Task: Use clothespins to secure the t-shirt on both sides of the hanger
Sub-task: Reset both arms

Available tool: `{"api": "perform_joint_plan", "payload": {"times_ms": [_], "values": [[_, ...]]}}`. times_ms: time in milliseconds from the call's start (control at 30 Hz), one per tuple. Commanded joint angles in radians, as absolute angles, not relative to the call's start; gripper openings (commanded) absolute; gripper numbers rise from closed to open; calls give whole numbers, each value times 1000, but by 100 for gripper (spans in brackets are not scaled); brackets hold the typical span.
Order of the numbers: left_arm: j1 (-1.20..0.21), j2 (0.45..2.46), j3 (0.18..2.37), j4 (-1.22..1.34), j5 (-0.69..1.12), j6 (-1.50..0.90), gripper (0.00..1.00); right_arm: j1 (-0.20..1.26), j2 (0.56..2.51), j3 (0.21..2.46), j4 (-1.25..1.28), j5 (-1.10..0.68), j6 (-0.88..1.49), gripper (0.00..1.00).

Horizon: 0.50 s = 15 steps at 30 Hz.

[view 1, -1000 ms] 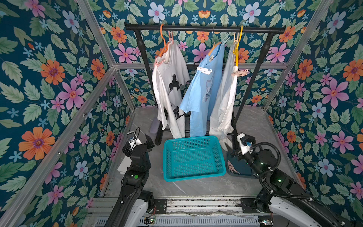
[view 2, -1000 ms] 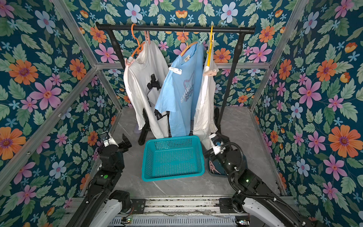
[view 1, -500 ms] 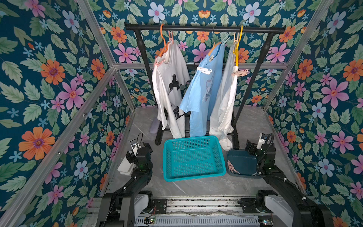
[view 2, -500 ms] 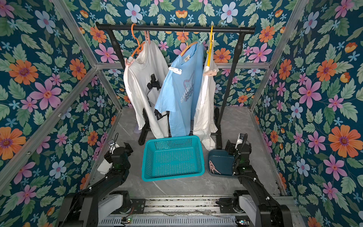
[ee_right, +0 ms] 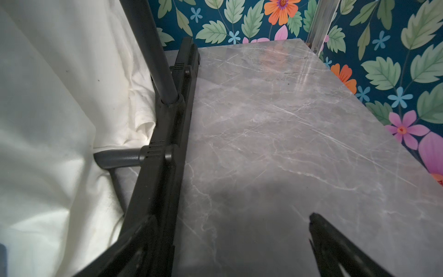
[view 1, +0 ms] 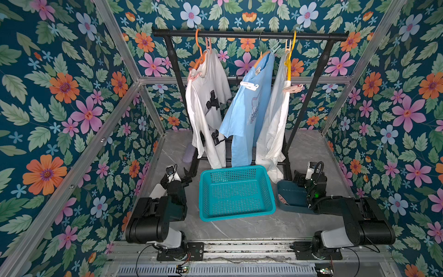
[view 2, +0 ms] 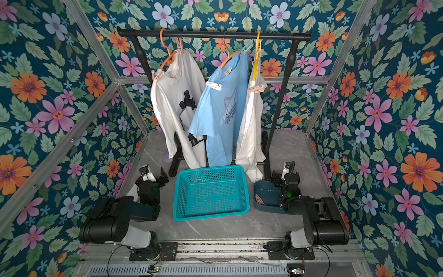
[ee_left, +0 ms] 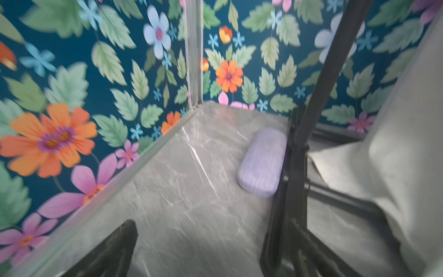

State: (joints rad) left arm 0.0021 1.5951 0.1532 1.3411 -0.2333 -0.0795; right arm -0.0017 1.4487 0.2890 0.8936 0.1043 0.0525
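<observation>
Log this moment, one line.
left pincer: open, empty | right pincer: open, empty | shirts: three hung, pegs on | tray: spare pegs | basket: empty

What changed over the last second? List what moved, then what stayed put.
Both arms pulled back and folded down low on either side of the basket. The right gripper drew away from above the dark blue bin, and the left gripper dropped from its raised pose. Both stayed open and empty. The shirts, clothespins, rack, basket and bin did not move.
</observation>
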Motion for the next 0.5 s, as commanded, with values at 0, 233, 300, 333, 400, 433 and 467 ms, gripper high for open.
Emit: {"api": "perform_joint_plan", "payload": {"times_ms": [0, 233, 300, 333, 400, 433, 467], "values": [[3, 1578, 163, 1401, -182, -77, 99, 1, 1449, 282, 949, 115, 56, 100], [1, 1606, 245, 1305, -172, -58, 99, 0, 1457, 295, 946, 69, 45, 100], [1, 1598, 248, 1283, -172, -61, 99, -1, 1453, 297, 935, 67, 44, 100], [1, 1600, 248, 1289, -172, -59, 99, 0, 1454, 296, 939, 66, 45, 100], [0, 1602, 247, 1293, -172, -60, 99, -1, 1456, 298, 936, 66, 46, 100], [0, 1600, 248, 1290, -172, -59, 99, -2, 1455, 300, 932, 66, 48, 100], [0, 1601, 248, 1289, -173, -60, 99, -3, 1454, 299, 933, 66, 48, 100]]}}
